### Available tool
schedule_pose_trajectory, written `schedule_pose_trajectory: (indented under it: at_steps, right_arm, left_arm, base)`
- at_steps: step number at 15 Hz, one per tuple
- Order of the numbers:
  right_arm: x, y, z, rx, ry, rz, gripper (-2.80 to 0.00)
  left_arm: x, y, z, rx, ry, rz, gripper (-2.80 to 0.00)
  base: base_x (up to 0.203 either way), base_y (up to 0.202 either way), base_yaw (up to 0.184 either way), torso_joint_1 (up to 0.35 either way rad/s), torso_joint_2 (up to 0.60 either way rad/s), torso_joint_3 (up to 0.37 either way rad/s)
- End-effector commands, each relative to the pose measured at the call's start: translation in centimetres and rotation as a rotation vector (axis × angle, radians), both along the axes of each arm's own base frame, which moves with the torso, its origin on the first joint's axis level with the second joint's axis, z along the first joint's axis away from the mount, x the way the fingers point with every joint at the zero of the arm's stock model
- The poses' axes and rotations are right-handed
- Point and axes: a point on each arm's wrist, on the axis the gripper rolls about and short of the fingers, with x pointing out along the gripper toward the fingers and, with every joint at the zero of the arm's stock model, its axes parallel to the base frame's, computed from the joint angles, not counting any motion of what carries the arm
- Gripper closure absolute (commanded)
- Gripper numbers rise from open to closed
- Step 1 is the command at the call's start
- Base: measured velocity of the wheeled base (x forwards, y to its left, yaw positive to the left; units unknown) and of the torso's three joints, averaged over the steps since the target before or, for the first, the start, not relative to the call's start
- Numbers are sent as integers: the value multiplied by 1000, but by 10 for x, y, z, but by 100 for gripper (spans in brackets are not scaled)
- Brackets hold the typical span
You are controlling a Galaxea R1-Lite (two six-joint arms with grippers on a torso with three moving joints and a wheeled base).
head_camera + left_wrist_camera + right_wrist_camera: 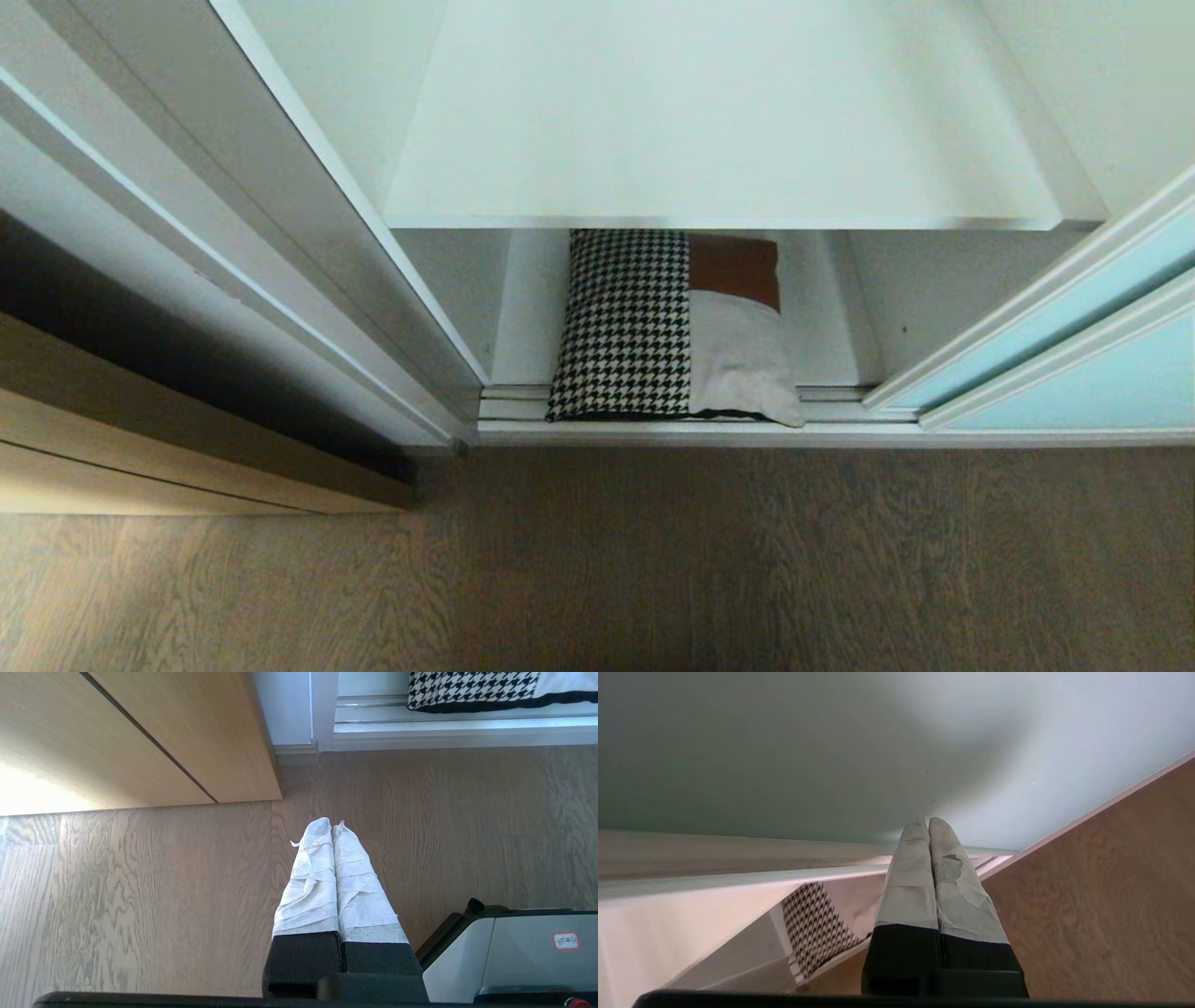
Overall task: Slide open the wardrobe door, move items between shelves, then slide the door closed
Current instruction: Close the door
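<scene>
Wardrobe open; cushion (pixel 667 327) on bottom white shelf (pixel 822 317); grey wood floor (pixel 653 560); both pincers (pixel 331 828) (pixel 928 823) clenched, empty.

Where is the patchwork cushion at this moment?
In the head view the cushion lies on the bottom shelf of the open wardrobe, under the upper shelf, its front edge on the door track, left of the blue sliding door.

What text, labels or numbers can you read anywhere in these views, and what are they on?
No text can be read in any view.
Sticker, red-edged, on the robot's grey base panel in the left wrist view: its marks are too small to read.
Cushion, shelf, door, floor: no writing on any of them.
</scene>
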Motion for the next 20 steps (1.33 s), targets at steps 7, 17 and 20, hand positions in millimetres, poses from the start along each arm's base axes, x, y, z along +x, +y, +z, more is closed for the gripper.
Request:
schedule_pose_trajectory:
  at_steps: [7,17,20]
  right_arm:
    - [-5,42,-4,5,2,106,0]
    - [-11,139,-6,-44,-33,423,0]
    - [-28,170,-4,-64,-64,568,0]
  left_arm:
    - [0,0,0,1,2,0,0]
    - [0,0,0,1,2,0,0]
    - [0,0,0,1,2,0,0]
  base:
    - [0,0,0,0,0,0]
    - [0,0,0,0,0,0]
    - [0,0,0,0,0,0]
